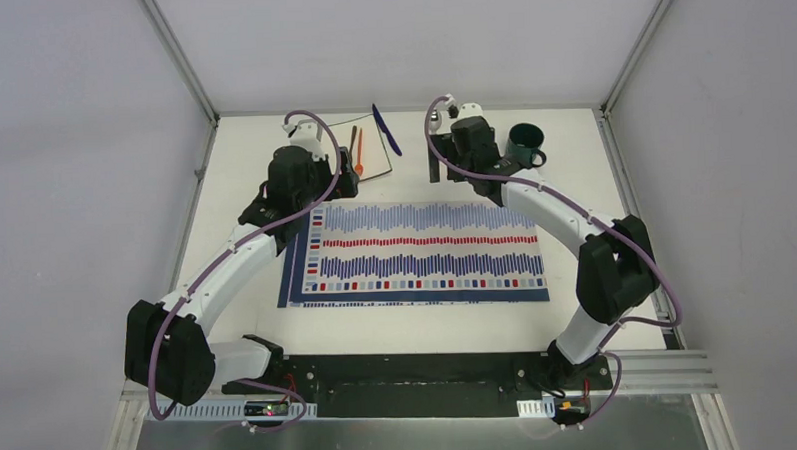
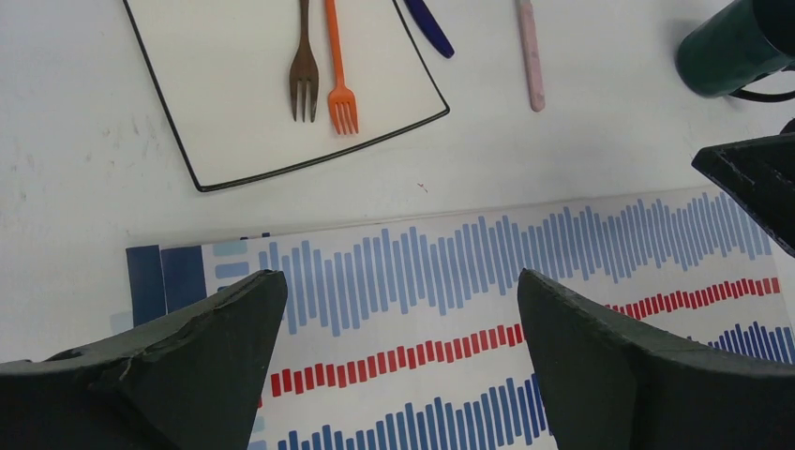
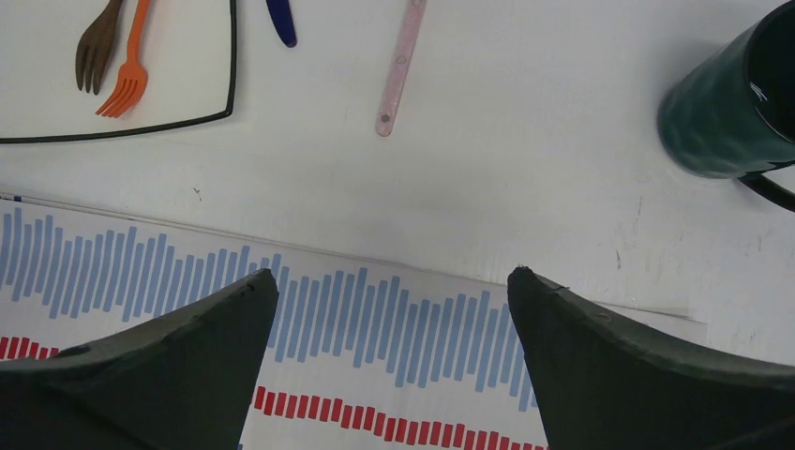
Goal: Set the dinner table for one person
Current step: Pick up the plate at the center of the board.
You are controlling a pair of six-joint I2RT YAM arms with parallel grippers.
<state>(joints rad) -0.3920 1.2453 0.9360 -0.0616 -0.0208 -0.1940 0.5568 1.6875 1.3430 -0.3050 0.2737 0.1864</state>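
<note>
The white dinner table [image 1: 428, 329] carries a blue-, red- and white-striped placemat [image 1: 425, 252] at its middle. Behind the mat's left end lies a square white plate [image 2: 244, 112] with a black rim. A brown fork [image 2: 303, 66] and an orange fork [image 2: 337, 66] lie on it. A blue utensil [image 2: 429, 26] and a pink utensil [image 2: 532, 56] rest on the table beside the plate. A dark green mug [image 3: 722, 112] stands at the back right. My left gripper [image 2: 398, 274] hangs open over the mat's far left part. My right gripper [image 3: 392, 272] hangs open over the mat's far edge, near the mug. Neither holds anything.
Aluminium frame rails [image 1: 184, 72] and grey walls bound the table at the back and sides. Both arms arch forward from their bases along the placemat's left and right sides. The right arm's dark body [image 2: 750, 183] shows at the edge of the left wrist view.
</note>
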